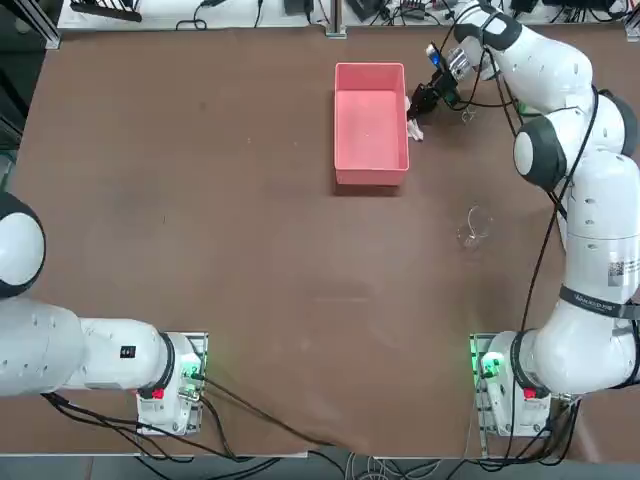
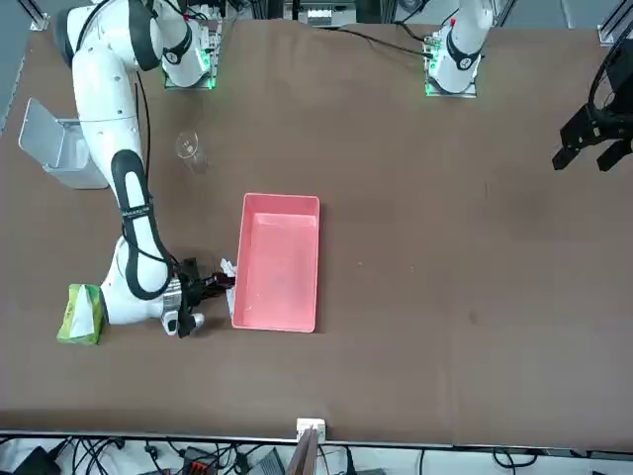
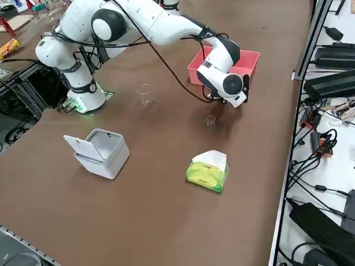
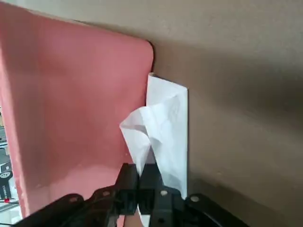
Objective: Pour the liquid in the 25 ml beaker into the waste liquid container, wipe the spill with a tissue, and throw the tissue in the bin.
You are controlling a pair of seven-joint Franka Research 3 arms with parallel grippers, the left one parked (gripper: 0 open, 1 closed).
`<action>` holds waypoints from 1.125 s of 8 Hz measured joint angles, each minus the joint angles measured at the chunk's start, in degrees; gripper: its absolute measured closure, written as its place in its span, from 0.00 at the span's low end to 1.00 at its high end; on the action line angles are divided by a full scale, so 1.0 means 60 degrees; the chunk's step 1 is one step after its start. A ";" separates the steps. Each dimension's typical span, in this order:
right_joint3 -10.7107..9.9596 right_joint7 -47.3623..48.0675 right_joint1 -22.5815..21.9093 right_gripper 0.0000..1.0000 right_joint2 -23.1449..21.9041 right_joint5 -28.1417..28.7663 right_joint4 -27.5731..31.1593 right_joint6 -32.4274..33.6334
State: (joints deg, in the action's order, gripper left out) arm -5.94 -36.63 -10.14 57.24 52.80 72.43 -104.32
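Observation:
My right gripper (image 1: pixel 418 105) is low at the table's far side, beside the right wall of the pink tray (image 1: pixel 370 150) that serves as the waste liquid container. In the wrist view its fingers (image 4: pixel 127 182) are shut on the white crumpled tissue (image 4: pixel 163 120), which hangs down to the brown table right against the tray's outer wall. The tissue (image 1: pixel 414 130) also shows as a white scrap by the tray (image 2: pixel 279 297) in the front view. The tiny 25 ml beaker (image 3: pixel 211 121) stands upright on the table a short way from the gripper. The grey bin (image 3: pixel 102 152) stands open at the table's right side.
A larger clear beaker (image 1: pixel 472 228) stands mid-table on the right. A yellow-green tissue pack (image 3: pixel 208 172) lies near the right edge, closer to the tiny beaker than to the bin. The bin's lid (image 3: pixel 76 145) is flipped up.

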 joint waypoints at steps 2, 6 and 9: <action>0.0000 -0.0003 0.0000 0.96 -0.0001 0.0000 -0.0067 0.0002; -0.0050 -0.0002 0.0016 0.96 -0.0338 -0.0279 -0.0275 0.0283; -0.0489 0.0045 0.0042 0.96 -0.1254 -0.1067 -0.0250 0.1298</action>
State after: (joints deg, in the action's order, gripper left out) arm -8.88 -36.36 -9.89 49.72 46.40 70.93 -96.54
